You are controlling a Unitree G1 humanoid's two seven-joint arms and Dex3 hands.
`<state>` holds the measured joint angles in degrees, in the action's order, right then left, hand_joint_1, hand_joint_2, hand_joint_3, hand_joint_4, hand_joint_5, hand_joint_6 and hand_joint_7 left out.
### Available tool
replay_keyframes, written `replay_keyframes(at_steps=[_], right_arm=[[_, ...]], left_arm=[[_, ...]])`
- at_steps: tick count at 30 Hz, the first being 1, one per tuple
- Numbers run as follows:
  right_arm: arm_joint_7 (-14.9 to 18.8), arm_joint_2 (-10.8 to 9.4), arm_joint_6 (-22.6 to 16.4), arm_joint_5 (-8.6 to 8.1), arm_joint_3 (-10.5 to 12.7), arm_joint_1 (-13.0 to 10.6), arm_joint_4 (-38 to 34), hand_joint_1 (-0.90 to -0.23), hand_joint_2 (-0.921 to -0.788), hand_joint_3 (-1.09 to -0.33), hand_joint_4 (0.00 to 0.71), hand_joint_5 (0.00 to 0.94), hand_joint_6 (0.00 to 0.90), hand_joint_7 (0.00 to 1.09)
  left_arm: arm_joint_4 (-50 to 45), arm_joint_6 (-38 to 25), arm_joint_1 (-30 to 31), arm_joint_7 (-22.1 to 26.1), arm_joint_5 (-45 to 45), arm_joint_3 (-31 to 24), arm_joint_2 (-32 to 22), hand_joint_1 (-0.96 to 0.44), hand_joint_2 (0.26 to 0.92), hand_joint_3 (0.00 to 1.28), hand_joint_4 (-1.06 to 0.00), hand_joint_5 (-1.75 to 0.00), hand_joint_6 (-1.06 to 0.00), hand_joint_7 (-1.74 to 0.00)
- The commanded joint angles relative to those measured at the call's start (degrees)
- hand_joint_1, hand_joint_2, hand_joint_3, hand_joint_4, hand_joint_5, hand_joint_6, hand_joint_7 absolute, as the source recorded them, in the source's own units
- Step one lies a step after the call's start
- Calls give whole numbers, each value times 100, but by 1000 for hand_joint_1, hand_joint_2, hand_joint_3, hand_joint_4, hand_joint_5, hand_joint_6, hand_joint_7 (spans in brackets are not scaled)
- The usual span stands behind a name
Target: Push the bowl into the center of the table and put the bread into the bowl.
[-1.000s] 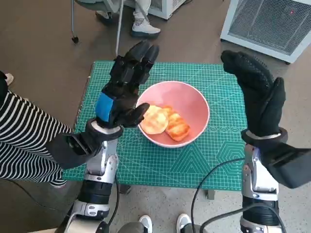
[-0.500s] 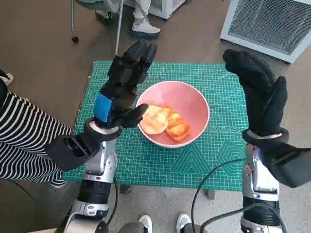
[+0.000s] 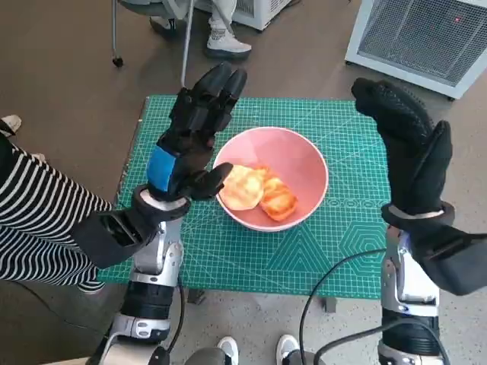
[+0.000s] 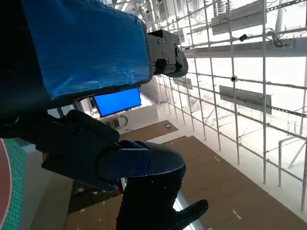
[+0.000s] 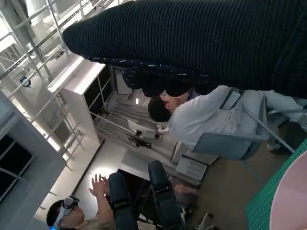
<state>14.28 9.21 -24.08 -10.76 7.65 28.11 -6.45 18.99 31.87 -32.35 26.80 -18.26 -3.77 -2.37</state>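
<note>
A pink bowl [image 3: 304,161] stands near the middle of the green cutting mat [image 3: 251,258] that covers the table. Two pieces of golden bread [image 3: 259,192] lie inside it, side by side. My left hand [image 3: 192,137] is raised above the bowl's left side, fingers spread and pointing away from me, holding nothing. My right hand [image 3: 407,144] is raised upright over the mat's right edge, fingers apart, also empty. In the left wrist view the blue-taped back [image 4: 86,43] takes up the upper left. A sliver of the pink bowl [image 5: 292,201] shows in the right wrist view.
A person in a striped sleeve [image 3: 38,220] is close at the left. Feet in white shoes [image 3: 227,44] and chair legs stand beyond the table. A white grilled unit [image 3: 426,38] sits at the far right. People [image 5: 211,115] show in the right wrist view.
Both hands have stayed raised and almost still; the right hand has drifted very slightly right. The striped sleeve at the left has shifted a little. Bowl and bread have not moved.
</note>
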Motion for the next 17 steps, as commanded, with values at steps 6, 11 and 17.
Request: replay_keyframes(at_steps=[6, 11, 17], right_arm=[[-3, 40, 122, 20, -12, -114, -22, -833, -921, -715, 223, 4, 78, 548], [15, 22, 146, 4, -42, -100, -21, -833, -921, -715, 221, 3, 78, 547], [50, 5, 152, -38, -73, -69, -68, -835, -921, -715, 221, 2, 77, 547]], left_arm=[[-116, -116, 53, 18, -29, -30, -37, -714, 921, 424, -148, -34, 1, -439], [-175, -103, 79, -29, 20, -47, -58, -713, 921, 419, -149, -35, 1, -440], [-152, -42, 73, -62, 65, -84, -92, -709, 921, 412, -149, -35, 1, -442]])
